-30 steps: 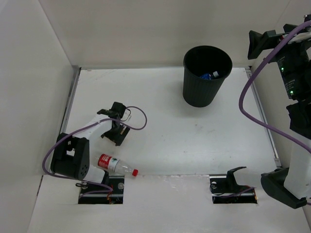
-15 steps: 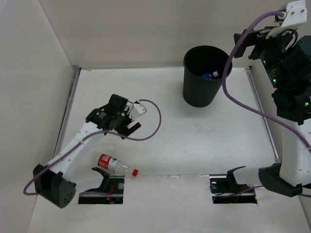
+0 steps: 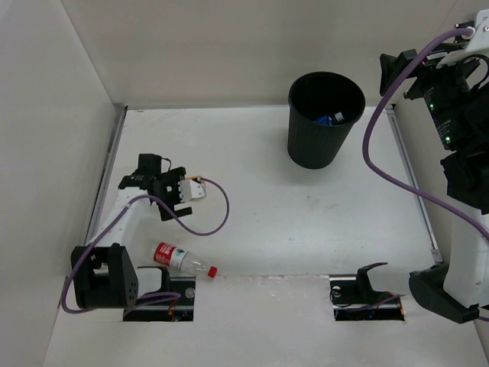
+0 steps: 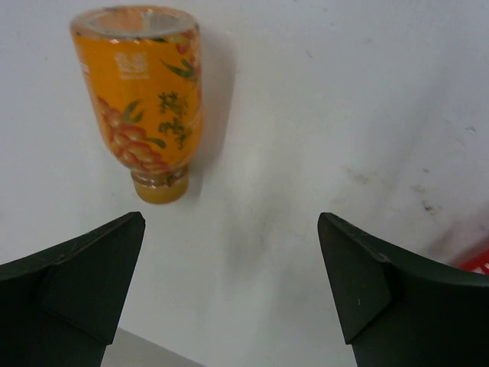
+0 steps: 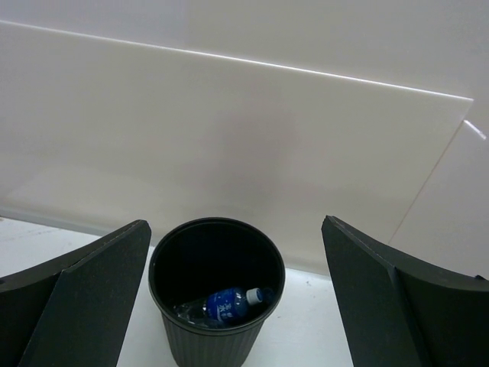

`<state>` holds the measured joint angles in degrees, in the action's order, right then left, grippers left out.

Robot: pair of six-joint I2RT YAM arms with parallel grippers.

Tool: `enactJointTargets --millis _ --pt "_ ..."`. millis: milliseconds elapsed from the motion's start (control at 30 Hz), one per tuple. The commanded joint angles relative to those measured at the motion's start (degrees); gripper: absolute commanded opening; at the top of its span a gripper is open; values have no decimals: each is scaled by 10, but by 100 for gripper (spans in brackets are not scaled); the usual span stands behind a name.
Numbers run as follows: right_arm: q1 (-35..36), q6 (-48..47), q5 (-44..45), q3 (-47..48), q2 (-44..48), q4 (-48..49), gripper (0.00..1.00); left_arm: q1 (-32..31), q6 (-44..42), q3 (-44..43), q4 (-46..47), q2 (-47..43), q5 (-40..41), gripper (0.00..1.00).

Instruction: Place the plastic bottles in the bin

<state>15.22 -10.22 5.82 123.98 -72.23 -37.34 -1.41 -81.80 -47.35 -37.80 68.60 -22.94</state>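
Note:
The short orange bottle [image 4: 145,99] lies on the table just ahead of my left gripper [image 4: 231,222], cap toward the open, empty fingers; the arm hides it in the top view. The left gripper [image 3: 162,191] hovers at the table's left. The red-label bottle [image 3: 183,260] lies near the front edge. The black bin [image 3: 325,118] stands at the back right. It holds the blue-label bottle [image 5: 229,302] and a clear bottle [image 5: 187,310]. My right gripper [image 5: 235,223] is open, raised high beside the bin [image 5: 216,336], and appears in the top view [image 3: 397,65].
White walls close in the table on the left, back and right. Two arm mounts sit in slots at the front edge, the right one [image 3: 367,294] with a black bracket. A purple cable [image 3: 206,222] loops off the left wrist.
My left gripper swung out to the right and then came back left, ending higher over the table than it began. The right arm shifted at the upper right. The red-label bottle has not moved.

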Motion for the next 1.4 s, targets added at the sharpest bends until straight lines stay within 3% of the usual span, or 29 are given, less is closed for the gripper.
enactJointTargets --millis 0,267,467,700,833,1000,1133,1267,1367 --pt "-15 8 -8 6 8 3 100 2 -20 -48 80 35 -67 100" --pt "-49 31 -25 4 13 3 100 -24 5 -50 147 92 -75 100" --pt "-59 28 -27 16 9 2 100 -44 20 -41 142 124 -69 96" --pt "-58 35 -30 25 0 6 100 -70 23 -14 147 148 -39 63" --pt "-56 35 -30 19 -9 5 100 -91 62 -30 139 159 -9 34" --pt "-36 64 -50 -21 -21 11 100 -120 203 -78 119 161 33 18" --pt "-17 100 -101 -49 -34 3 100 -132 355 -152 83 124 22 15" --pt "9 125 -182 -90 -48 0 100 -122 524 -261 36 90 -44 15" --pt "15 160 -275 -126 -58 0 100 -80 665 -335 25 81 -150 15"
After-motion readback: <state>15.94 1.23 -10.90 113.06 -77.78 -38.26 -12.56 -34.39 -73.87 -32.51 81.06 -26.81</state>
